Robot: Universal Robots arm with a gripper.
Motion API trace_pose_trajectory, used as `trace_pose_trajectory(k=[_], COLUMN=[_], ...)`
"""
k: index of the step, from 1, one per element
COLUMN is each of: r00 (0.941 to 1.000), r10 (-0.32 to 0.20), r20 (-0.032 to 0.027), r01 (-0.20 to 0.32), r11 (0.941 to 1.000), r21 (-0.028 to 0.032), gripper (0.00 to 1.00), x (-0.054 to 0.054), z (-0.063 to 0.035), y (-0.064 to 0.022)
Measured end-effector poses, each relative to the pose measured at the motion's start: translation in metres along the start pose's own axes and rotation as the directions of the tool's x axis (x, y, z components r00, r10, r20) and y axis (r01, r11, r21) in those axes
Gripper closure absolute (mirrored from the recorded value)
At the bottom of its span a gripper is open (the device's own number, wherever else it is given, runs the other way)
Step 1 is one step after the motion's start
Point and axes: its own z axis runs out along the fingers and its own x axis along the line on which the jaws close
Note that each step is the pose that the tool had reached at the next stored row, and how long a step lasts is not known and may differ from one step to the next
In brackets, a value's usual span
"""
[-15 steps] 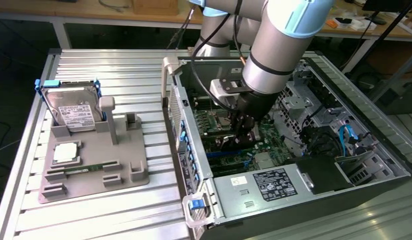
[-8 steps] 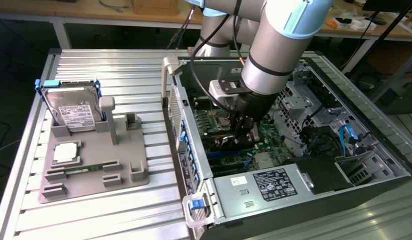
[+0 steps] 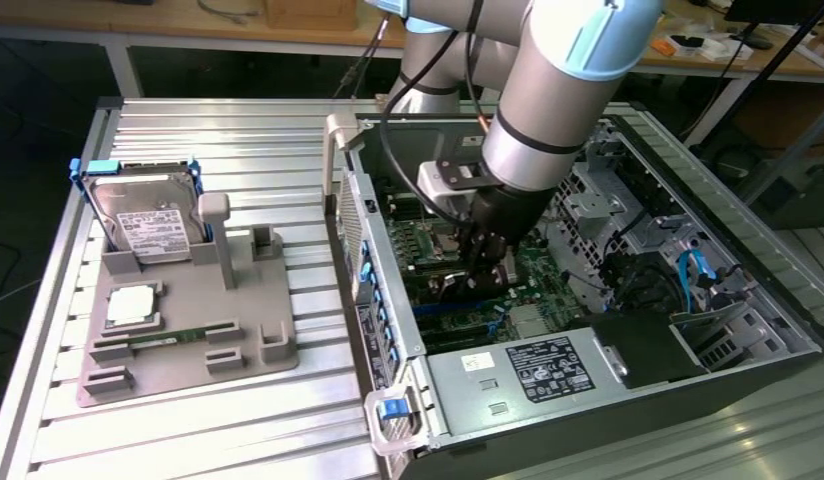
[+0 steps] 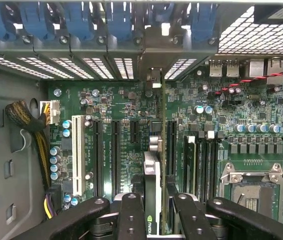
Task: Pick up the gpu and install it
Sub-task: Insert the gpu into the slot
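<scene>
Dark fingers (image 4: 131, 214) closed partway on the gpu (image 4: 153, 185), card gripped edge-on between them (green logo on its near edge), long black motherboard (image 4: 216, 130) slots either side of the fingers, seating unclear, inside the open computer case (image 3: 343, 215) on the tabletop (image 3: 185, 440).

1. The arm (image 3: 562, 88) slants down from above into the open computer case (image 3: 385, 335).
2. Its wrist (image 3: 519, 165) sits at the case's opening.
3. The jaws point down inside the case, clamped on the gpu (image 4: 152, 185).
</scene>
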Motion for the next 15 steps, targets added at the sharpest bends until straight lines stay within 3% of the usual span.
trace_pose_trajectory(k=[15], r00=[1.0000], r10=[0.000], r20=[0.0002], r01=[0.000], r11=[1.0000], r21=[0.0002], gripper=[0.73], x=[0.0000], z=[0.0011], y=[-0.0025])
